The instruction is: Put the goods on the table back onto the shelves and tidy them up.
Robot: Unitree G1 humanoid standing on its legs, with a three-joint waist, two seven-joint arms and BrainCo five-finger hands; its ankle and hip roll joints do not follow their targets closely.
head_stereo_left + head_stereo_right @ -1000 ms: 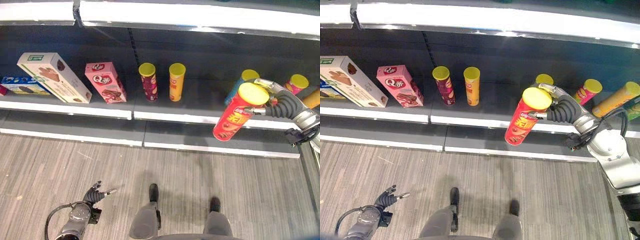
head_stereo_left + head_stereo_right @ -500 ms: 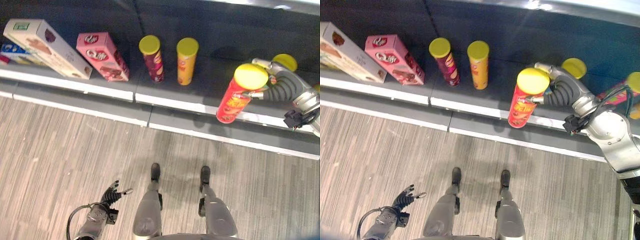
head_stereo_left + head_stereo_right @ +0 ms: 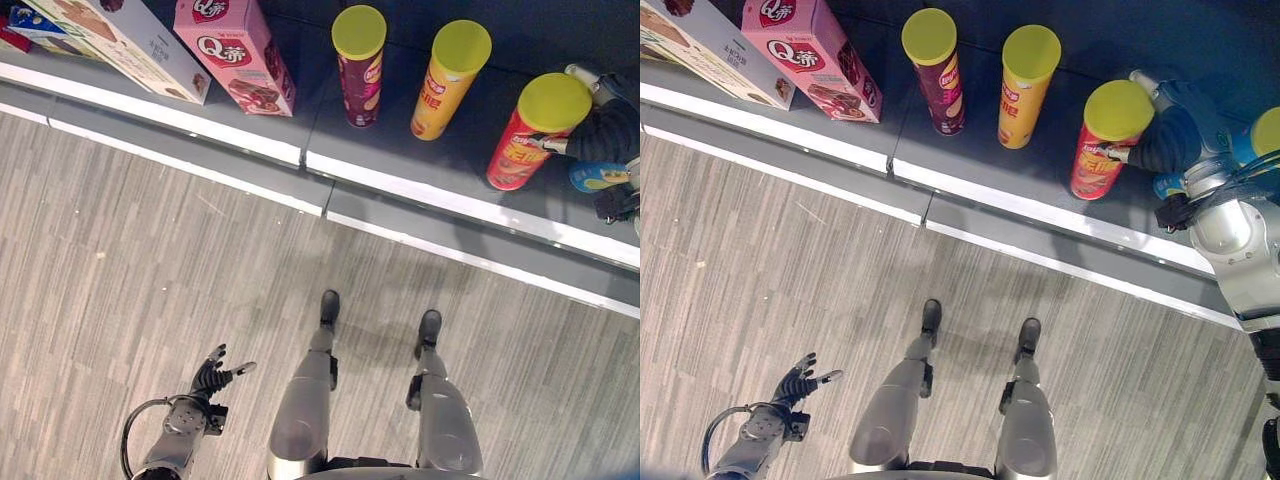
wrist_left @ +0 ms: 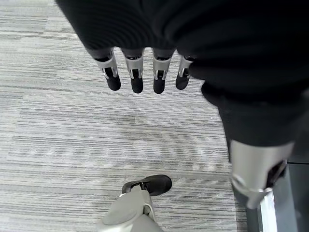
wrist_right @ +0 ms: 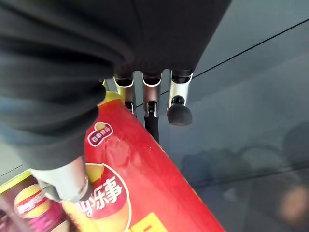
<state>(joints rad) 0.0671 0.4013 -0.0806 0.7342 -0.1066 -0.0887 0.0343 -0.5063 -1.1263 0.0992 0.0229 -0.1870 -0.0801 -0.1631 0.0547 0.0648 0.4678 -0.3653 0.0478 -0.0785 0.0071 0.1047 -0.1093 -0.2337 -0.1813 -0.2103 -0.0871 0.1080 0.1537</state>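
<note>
A red crisp can (image 3: 528, 132) with a yellow lid stands slightly tilted on the low dark shelf (image 3: 440, 180), its base down at the deck, right of a yellow can (image 3: 450, 76) and a maroon can (image 3: 358, 62). My right hand (image 3: 1175, 135) is shut on the red can near its top; in the right wrist view the thumb and fingers (image 5: 152, 104) wrap around the red can (image 5: 137, 186). My left hand (image 3: 214, 376) hangs low over the floor with straight fingers (image 4: 136, 77) and holds nothing.
A pink box (image 3: 235, 55) and a white box (image 3: 125, 38) lean on the shelf's left part. A blue can (image 3: 600, 177) lies just behind my right hand. The shelf's white front edge (image 3: 1040, 215) runs across, with grey striped floor (image 3: 150, 260) in front of it.
The camera has tipped down and closer to the shelf. My right hand has carried the red can from in front of the shelf edge onto the deck beside the yellow can.
</note>
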